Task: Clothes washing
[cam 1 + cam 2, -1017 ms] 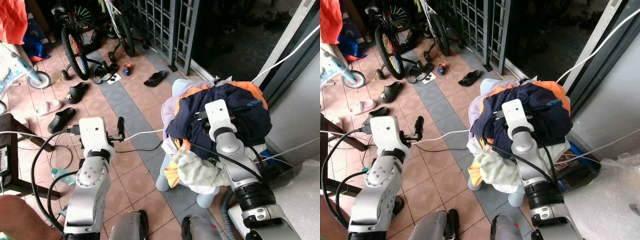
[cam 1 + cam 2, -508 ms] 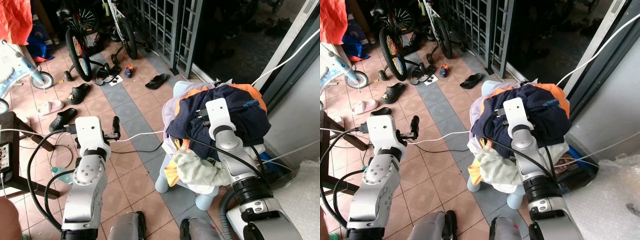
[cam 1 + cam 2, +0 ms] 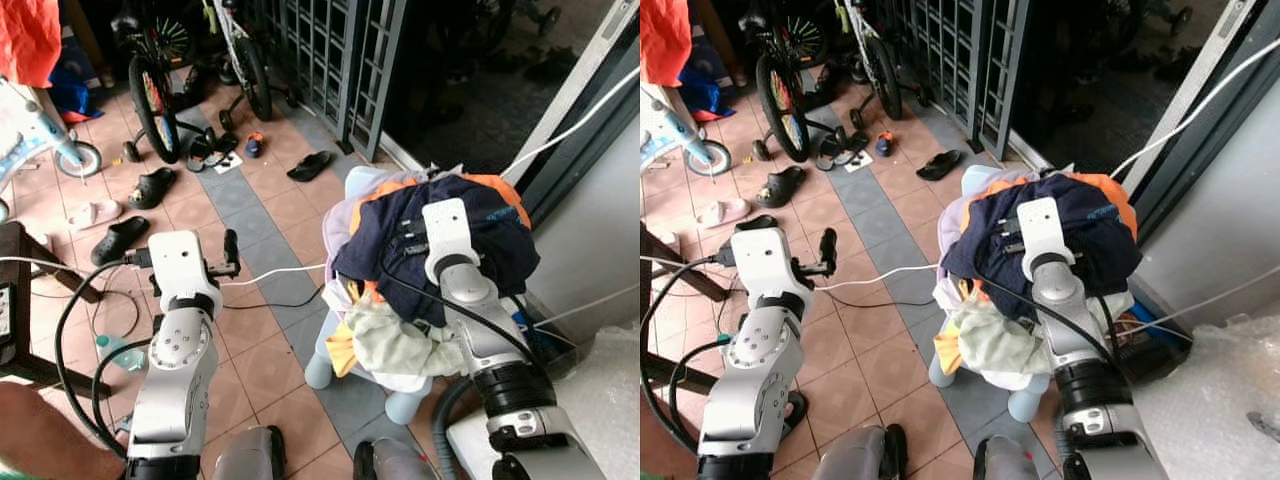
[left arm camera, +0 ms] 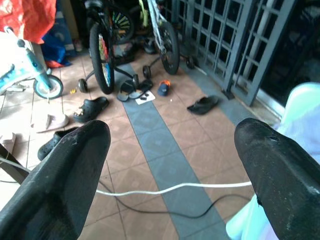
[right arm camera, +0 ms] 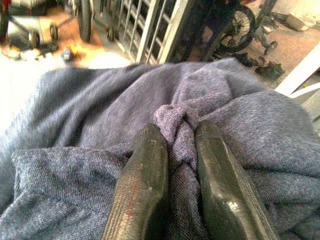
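One pile of clothes (image 3: 420, 290) heaped on pale stool (image 3: 345, 365). Right gripper (image 5: 175, 150) pinching fold of navy garment (image 5: 240, 130) atop pile. Left gripper (image 4: 170, 145) spread wide, holding nothing, above tiled floor (image 3: 270, 205).

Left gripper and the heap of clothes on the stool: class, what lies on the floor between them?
In the left eye view, tiled floor crossed by a white cable and a black cable separates the open left gripper from the clothes heap, which the right gripper pinches.
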You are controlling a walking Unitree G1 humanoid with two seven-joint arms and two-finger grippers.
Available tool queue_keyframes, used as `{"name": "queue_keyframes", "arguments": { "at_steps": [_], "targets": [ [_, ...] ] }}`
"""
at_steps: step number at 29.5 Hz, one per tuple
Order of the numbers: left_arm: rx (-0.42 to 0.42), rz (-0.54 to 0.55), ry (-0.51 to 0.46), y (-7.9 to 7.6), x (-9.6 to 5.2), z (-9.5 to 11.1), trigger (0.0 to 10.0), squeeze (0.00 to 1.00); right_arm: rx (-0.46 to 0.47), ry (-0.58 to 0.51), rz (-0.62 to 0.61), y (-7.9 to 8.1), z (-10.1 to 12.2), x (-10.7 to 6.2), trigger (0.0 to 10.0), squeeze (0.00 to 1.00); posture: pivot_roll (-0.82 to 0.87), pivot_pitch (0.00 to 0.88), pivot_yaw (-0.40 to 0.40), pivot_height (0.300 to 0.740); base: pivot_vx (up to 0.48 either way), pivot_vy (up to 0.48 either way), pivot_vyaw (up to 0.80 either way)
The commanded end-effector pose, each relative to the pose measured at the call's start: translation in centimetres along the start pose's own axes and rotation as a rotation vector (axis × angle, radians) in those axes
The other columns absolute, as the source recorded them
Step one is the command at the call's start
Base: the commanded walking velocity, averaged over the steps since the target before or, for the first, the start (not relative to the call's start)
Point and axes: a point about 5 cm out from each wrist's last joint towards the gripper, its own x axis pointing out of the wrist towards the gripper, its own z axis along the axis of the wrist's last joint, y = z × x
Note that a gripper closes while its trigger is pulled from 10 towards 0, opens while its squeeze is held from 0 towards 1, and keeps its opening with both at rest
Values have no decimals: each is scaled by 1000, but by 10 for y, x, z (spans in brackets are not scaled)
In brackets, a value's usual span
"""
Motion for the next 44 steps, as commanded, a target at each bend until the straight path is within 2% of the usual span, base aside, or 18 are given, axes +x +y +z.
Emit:
{"name": "queue_keyframes", "arguments": {
  "at_steps": [1, 3, 4, 5, 7, 10, 11, 12, 17, 18, 19, 20, 23, 26, 31, 38, 41, 44],
  "targets": [
    [27, -35, 19, -5, -1, -4, 10000, 0, 55, -37, 35, 6, 5, -5, 0, 0, -40, 79, 27, 740, 0, 0, 0],
    [32, -45, 22, -7, -1, -4, 10000, 0, 49, -111, 76, 12, 17, -9, 0, 0, -46, 96, 32, 740, 0, 0, 0],
    [37, -40, 29, -9, 0, -7, 10000, 0, 63, -181, 92, 15, 31, -13, 0, 0, -51, 88, 35, 740, 0, 0, 0],
    [37, -40, 29, -9, 0, -7, 10000, 0, 63, -181, 92, 15, 31, -13, 0, 0, -51, 88, 35, 740, 0, 0, 0],
    [48, -19, 43, -10, 3, -8, 10000, 0, 141, -269, 84, 13, 51, -19, 0, 0, -54, 88, 38, 740, 0, 0, 0],
    [53, -18, 37, -12, 4, -6, 10000, 0, 175, -317, 81, 10, 62, -23, 0, 0, -52, 88, 40, 740, 0, 0, 0],
    [66, -35, 10, -17, 6, -1, 10000, 0, 193, -392, 71, 2, 79, -29, 0, 0, -49, 95, 44, 740, 0, 0, 0],
    [69, -42, 2, -18, 6, 0, 10000, 0, 196, -413, 69, 0, 84, -32, 0, 0, -49, 95, 44, 740, 0, 0, 0],
    [67, -62, 7, -16, 3, 0, 10000, 0, 186, -463, 33, -15, 93, -42, 0, 0, -53, 111, 71, 740, 0, 0, 0],
    [75, -76, 12, -17, 2, -3, 10000, 0, 171, -449, 24, -17, 86, -42, 2431, 0, -49, 106, 71, 740, 0, 0, 0],
    [75, -76, 12, -17, 2, -3, 10000, 0, 171, -449, 24, -17, 86, -42, 2431, 0, -49, 106, 71, 740, 0, 0, 0],
    [87, -84, 11, -17, 1, -4, 10000, 0, 169, -420, 9, -18, 78, -43, 10000, 0, -45, 101, 64, 740, 0, 0, 0],
    [69, -53, 14, -13, 2, -2, 10000, 0, 213, -352, 12, -14, 69, -45, 10000, 0, -54, 107, 67, 740, 0, 0, 0],
    [68, -55, 18, -16, 2, -4, 10000, 0, 189, -357, 33, -11, 70, -48, 10000, 0, -42, 117, 70, 740, 0, 0, -379],
    [73, -72, 17, -17, -1, -3, 10000, 0, 208, -341, 25, -11, 67, -48, 10000, 0, -40, 119, 78, 740, 0, 0, -730],
    [89, -69, 15, -12, 2, -2, 10000, 0, 211, -343, 26, -11, 69, -46, 10000, 0, -33, 124, 78, 740, 0, 0, -750],
    [90, -62, 13, -11, 3, -1, 10000, 0, 208, -345, 32, -11, 69, -46, 10000, 0, -36, 124, 76, 740, 0, 0, 0],
    [53, -56, 22, -16, 3, -1, 10000, 0, 205, -344, 36, -11, 69, -45, 10000, 0, -39, 122, 74, 740, 0, 0, 0]
  ]
}}
